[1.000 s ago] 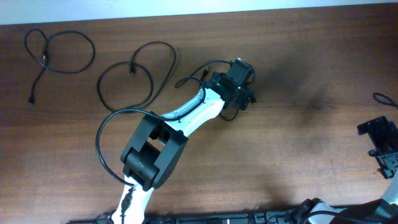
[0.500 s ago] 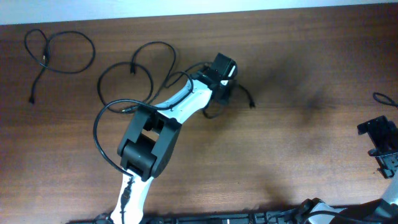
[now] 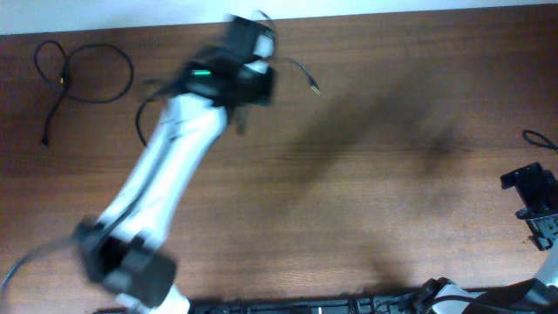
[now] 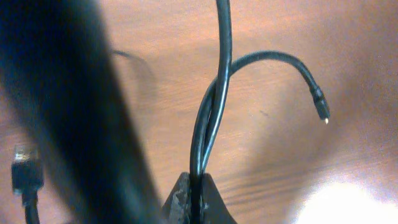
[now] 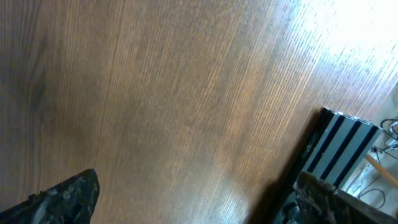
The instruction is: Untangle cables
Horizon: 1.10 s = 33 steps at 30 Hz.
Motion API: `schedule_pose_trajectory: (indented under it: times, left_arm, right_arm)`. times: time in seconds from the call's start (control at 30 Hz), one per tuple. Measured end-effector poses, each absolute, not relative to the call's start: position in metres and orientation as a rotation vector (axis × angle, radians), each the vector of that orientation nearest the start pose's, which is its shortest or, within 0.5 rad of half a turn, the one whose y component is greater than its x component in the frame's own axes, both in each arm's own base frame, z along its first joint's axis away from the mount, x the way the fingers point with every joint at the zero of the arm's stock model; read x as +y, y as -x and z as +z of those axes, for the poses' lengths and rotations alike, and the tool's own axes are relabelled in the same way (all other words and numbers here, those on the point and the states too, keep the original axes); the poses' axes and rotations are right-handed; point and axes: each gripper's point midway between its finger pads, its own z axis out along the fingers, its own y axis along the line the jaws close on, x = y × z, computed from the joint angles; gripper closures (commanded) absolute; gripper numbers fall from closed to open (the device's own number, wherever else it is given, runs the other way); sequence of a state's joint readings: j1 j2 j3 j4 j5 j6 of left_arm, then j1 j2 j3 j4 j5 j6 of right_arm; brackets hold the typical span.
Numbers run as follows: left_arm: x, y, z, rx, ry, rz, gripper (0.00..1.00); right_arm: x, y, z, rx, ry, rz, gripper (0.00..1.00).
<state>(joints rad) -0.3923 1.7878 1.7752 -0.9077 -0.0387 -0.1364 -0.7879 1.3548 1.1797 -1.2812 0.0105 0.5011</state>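
My left gripper [image 3: 260, 61] is blurred with motion near the table's back edge, left of the middle. In the left wrist view its jaws [image 4: 196, 200] are shut on a doubled strand of a thin black cable [image 4: 211, 112]. That cable's silver-tipped plug [image 4: 321, 109] hangs free above the wood and trails to the right [image 3: 307, 80]. A second cable [image 3: 84, 68] lies looped at the far left. A third cable [image 3: 142, 122] shows only partly beside the arm. My right gripper [image 3: 534, 202] rests at the right edge, its jaws [image 5: 199, 208] wide apart over bare wood.
A dark plug [image 4: 25, 174] on another cord shows at the lower left of the left wrist view, next to a broad dark blur [image 4: 74, 118]. A black-and-white striped object [image 5: 345, 152] stands past the table edge by the right gripper.
The left gripper shut on a cable near the table's middle. It swung fast toward the back left and pulled the cable with it. The right arm stayed still.
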Motion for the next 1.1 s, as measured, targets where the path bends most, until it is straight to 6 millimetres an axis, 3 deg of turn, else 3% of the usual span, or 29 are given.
schedule_pose_trajectory:
  times: [0.03,0.07,0.13,0.17,0.23,0.27,0.37,0.4,0.43,0.53,0.6,0.63,0.67,0.7,0.8,0.97,1.07,1.1]
  left_arm:
    - [-0.124,-0.43,0.272,2.433,-0.162,-0.113,1.0]
    - [-0.091,-0.423,0.289,2.416,-0.064,-0.071,1.0]
    - [0.011,-0.389,0.309,2.418,0.312,0.079,1.0]
    - [0.044,-0.375,0.308,2.423,0.465,0.119,1.0]
    - [0.132,-0.327,0.289,2.42,0.938,0.244,1.0]
    - [0.162,-0.31,0.282,2.372,1.116,0.275,1.0]
    - [0.232,-0.258,0.239,2.19,1.583,0.339,1.0]
    - [0.255,-0.249,0.22,2.098,1.675,0.348,1.0]
    - [0.278,-0.23,0.187,2.021,1.791,0.37,1.0]
    - [0.304,-0.198,0.13,1.906,1.931,0.398,1.0]
    - [0.322,-0.2,0.116,1.803,1.902,0.407,1.0]
    - [0.327,-0.204,0.115,1.772,1.881,0.408,0.75]
    - [0.33,-0.206,0.115,1.753,1.866,0.409,0.32]
    - [0.334,-0.209,0.117,1.733,1.857,0.408,0.01]
    - [0.338,-0.212,0.121,1.708,1.837,0.409,0.01]
    - [0.322,-0.211,0.11,1.782,1.87,0.34,0.01]
    - [0.303,-0.238,0.114,1.818,1.803,0.094,0.01]
    - [0.292,-0.254,0.126,1.815,1.734,-0.041,0.01]
  right_arm:
    - [-0.173,-0.17,0.143,2.421,-1.821,-0.038,0.01]
    - [-0.173,-0.171,0.143,2.421,-1.821,-0.035,0.01]
    - [-0.173,-0.171,0.143,2.421,-1.82,-0.028,0.01]
    - [-0.172,-0.171,0.143,2.423,-1.822,-0.027,0.01]
    - [-0.172,-0.172,0.143,2.421,-1.819,-0.023,0.01]
    - [-0.172,-0.172,0.143,2.422,-1.821,-0.02,0.01]
    - [-0.172,-0.172,0.143,2.422,-1.82,-0.017,0.01]
    - [-0.172,-0.172,0.143,2.423,-1.82,-0.017,0.01]
    - [-0.171,-0.173,0.143,2.422,-1.819,-0.007,0.01]
    - [-0.17,-0.173,0.143,2.422,-1.819,0.001,0.01]
    - [-0.17,-0.173,0.143,2.422,-1.818,0.0,0.01]
    - [-0.17,-0.174,0.143,2.422,-1.817,0.005,0.01]
    - [-0.17,-0.174,0.143,2.421,-1.818,0.005,0.01]
    - [-0.17,-0.174,0.143,2.422,-1.817,0.005,0.01]
    - [-0.17,-0.174,0.143,2.421,-1.818,0.005,0.01]
    - [-0.17,-0.174,0.143,2.422,-1.817,0.005,0.01]
    - [-0.17,-0.174,0.143,2.422,-1.818,0.005,0.01]
    - [-0.17,-0.174,0.143,2.422,-1.817,0.005,0.01]
